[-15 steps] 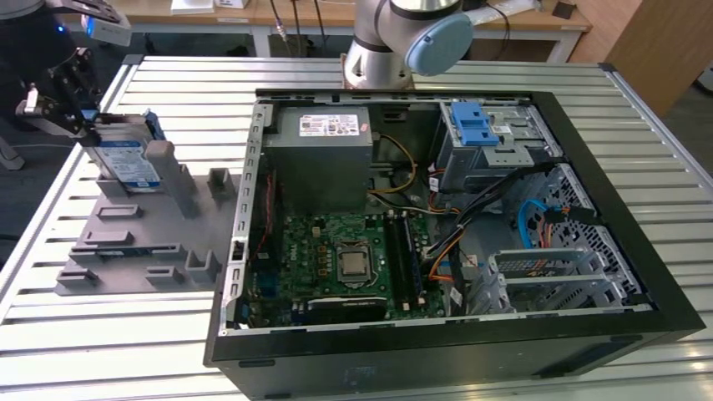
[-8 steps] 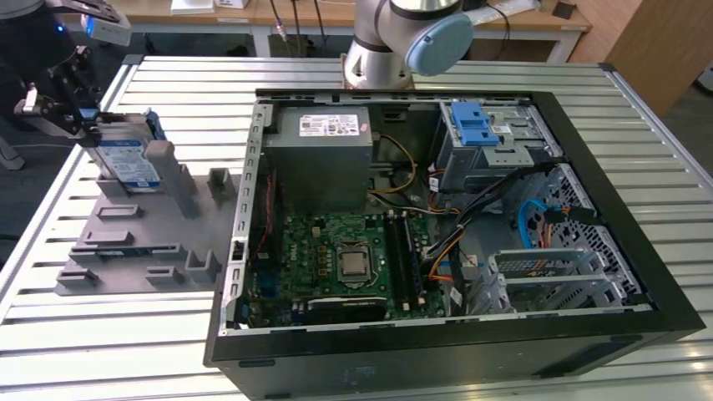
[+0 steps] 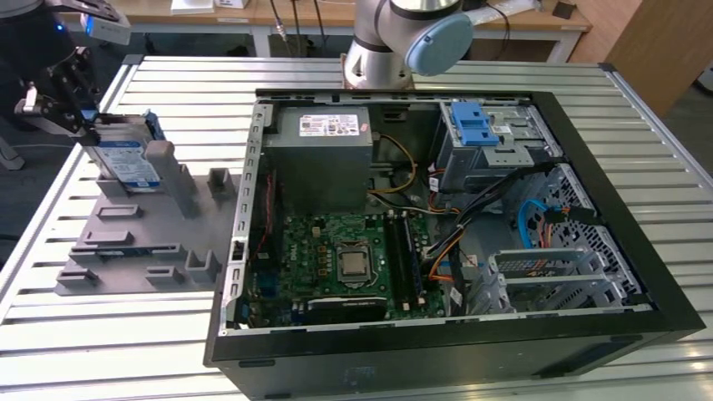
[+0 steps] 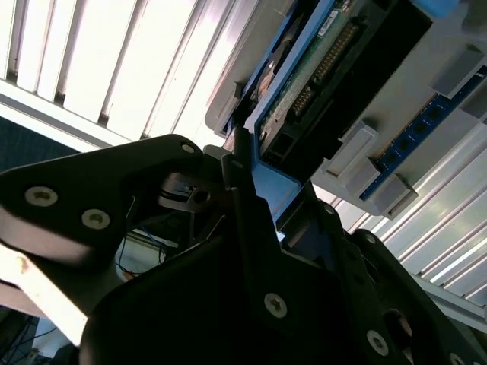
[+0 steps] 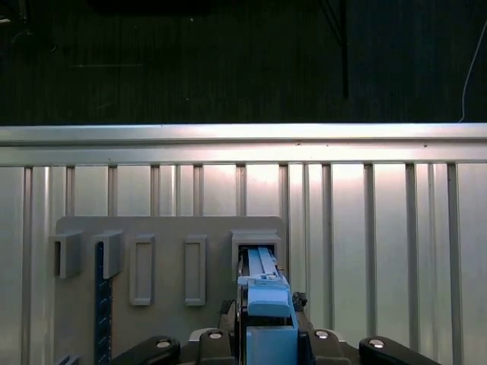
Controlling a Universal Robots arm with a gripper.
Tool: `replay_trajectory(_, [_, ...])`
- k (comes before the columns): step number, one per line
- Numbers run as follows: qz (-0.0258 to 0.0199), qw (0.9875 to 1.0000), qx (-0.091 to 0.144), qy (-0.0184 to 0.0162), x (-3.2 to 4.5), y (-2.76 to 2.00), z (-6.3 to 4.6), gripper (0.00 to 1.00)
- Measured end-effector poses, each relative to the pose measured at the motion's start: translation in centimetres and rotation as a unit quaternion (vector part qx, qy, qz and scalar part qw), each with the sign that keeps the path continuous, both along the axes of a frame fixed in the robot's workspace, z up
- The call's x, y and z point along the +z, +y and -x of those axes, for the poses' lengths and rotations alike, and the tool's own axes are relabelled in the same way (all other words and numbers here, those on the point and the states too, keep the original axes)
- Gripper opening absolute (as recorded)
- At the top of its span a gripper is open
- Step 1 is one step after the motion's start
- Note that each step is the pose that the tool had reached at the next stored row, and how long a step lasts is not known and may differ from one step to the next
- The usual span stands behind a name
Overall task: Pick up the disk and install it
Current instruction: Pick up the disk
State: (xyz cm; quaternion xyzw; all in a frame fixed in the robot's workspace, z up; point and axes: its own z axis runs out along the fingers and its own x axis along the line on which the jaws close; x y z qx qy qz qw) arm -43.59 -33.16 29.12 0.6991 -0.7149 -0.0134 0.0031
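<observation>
- In the exterior view, the pincer (image 3: 85,132) sits at the exterior view's left, above a grey holder (image 3: 123,251) that rests on the slatted metal table (image 3: 624,167).
- Its black fingers are clamped on the upper end of the disk (image 3: 125,163). The disk stands on edge in the holder, with its white-and-blue label showing.
- Just beside the holder, on the exterior view's right, lies an open computer case (image 3: 446,355). Inside it are a green motherboard (image 3: 334,255), a grey metal box (image 3: 323,142) and a blue latch (image 3: 477,125) on the drive cage.
- The arm's base (image 3: 379,50) rises behind the case.
- In the second wrist view, one dark finger (image 4: 247,213) presses against the disk's blue side rail (image 4: 270,179).
- Beyond the rail, the disk's underside (image 4: 319,61) shows a green circuit board and a row of connector pins.
- The grey holder (image 4: 426,99) lies under the disk, and the bright table slats (image 4: 114,53) run alongside it.
- In the first wrist view, the disk is seen edge-on. Its far end (image 5: 259,262) sits in one raised slot of the holder (image 5: 167,228).
- Its blue rail (image 5: 268,334) is pinched between the two sides of the pincer (image 5: 266,304).
- Other slots in the holder stand in a row beside it, and a dark floor (image 5: 228,61) lies past the table's edge.
</observation>
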Motion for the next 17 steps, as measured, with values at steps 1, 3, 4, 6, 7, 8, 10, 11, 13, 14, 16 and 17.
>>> replay_trajectory(1, [0.0000, 1.0000, 0.000, 0.0000, 0.00, 0.00, 0.00, 0.36])
replay_trajectory(3, [0.0000, 1.0000, 0.000, -0.0001, -0.01, 0.00, 0.00, 0.36])
replay_trajectory(4, [0.0000, 1.0000, 0.000, 0.0000, -0.01, 0.00, 0.00, 0.36])
replay_trajectory(6, [0.0001, 1.0000, 0.000, -0.0001, -0.01, 0.00, 0.00, 0.36])
replay_trajectory(7, [0.0001, 1.0000, 0.000, -0.0002, 0.01, 0.00, 0.00, 0.36])
replay_trajectory(8, [0.0002, 1.0000, 0.000, -0.0001, 0.07, 0.00, 0.00, 0.36])
replay_trajectory(10, [0.0004, 1.0000, 0.000, -0.0001, 0.21, 0.00, 0.00, 0.36])
replay_trajectory(11, [0.0005, 1.0000, 0.000, -0.0001, 0.30, 0.00, 0.00, 0.36])
replay_trajectory(13, [0.0007, 1.0000, 0.000, -0.0001, 0.46, 0.00, 0.00, 0.36])
replay_trajectory(14, [0.0009, 1.0000, 0.000, -0.0001, 0.55, 0.00, 0.00, 0.36])
replay_trajectory(16, [0.0012, 1.0000, 0.000, -0.0001, 0.74, 0.00, 0.00, 0.36])
replay_trajectory(17, [0.0014, 1.0000, 0.000, 0.0000, 0.83, 0.00, 0.00, 0.36])
